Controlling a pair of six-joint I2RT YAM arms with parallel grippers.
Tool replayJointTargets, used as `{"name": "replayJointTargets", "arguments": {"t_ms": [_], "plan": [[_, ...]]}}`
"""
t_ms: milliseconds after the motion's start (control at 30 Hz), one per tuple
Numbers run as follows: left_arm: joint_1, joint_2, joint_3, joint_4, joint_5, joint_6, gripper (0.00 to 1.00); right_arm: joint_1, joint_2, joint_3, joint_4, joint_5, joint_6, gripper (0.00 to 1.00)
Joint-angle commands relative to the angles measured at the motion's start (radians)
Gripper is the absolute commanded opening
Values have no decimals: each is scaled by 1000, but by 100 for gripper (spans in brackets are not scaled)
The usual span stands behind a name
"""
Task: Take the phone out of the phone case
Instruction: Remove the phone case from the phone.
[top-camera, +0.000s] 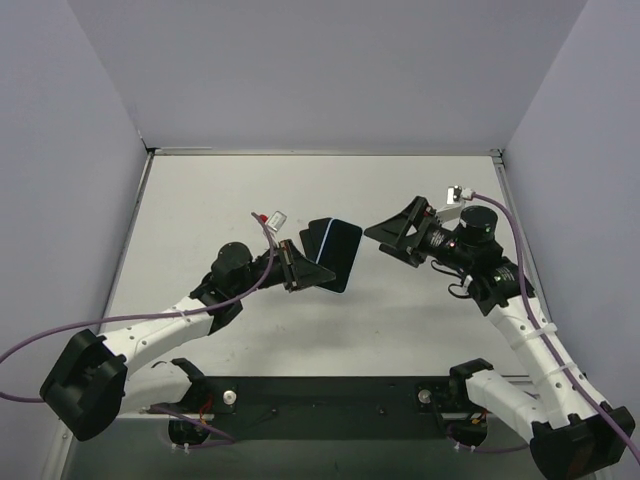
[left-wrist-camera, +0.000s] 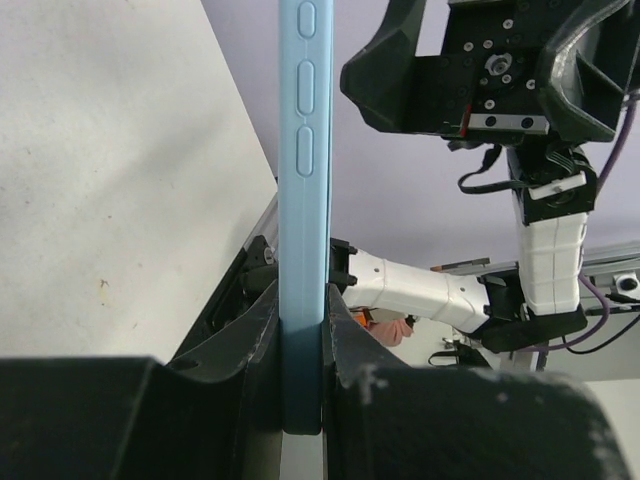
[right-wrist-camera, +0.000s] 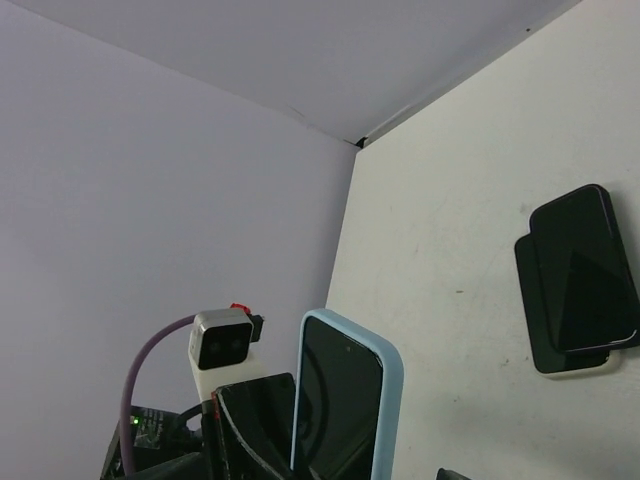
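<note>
Firmly, left pincer (top-camera: 305, 268) pinches phone case (left-wrist-camera: 303, 200) endwise, long axis across the fingers, while right pincer (top-camera: 385, 232) seems spread.

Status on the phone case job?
Left gripper shut on phone case, held on edge. Phone not yet out. Right gripper open, facing it, not touching. Nothing between right gripper and case.

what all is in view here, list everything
table: 1, white, under the arms
walls: 3, pale lilac, around the table
case: 1, light blue, upright, centre
phone: 1, black screen, inside the case
dark slabs: 2, black, overlapping flat on the table; kind unclear
cables: 2, purple, one along each arm
left gripper: 1, black, shut on the case
right gripper: 1, black, open, empty, facing the case
</note>
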Motion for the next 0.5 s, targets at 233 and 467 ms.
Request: {"name": "replayJointTargets", "arguments": {"t_ms": [233, 467], "plan": [[4, -2, 59, 330, 91, -113, 0, -7, 81, -67, 297, -59, 148, 67], [-5, 20, 67, 345, 123, -122, 0, -6, 119, -84, 421, -105, 202, 49]]}}
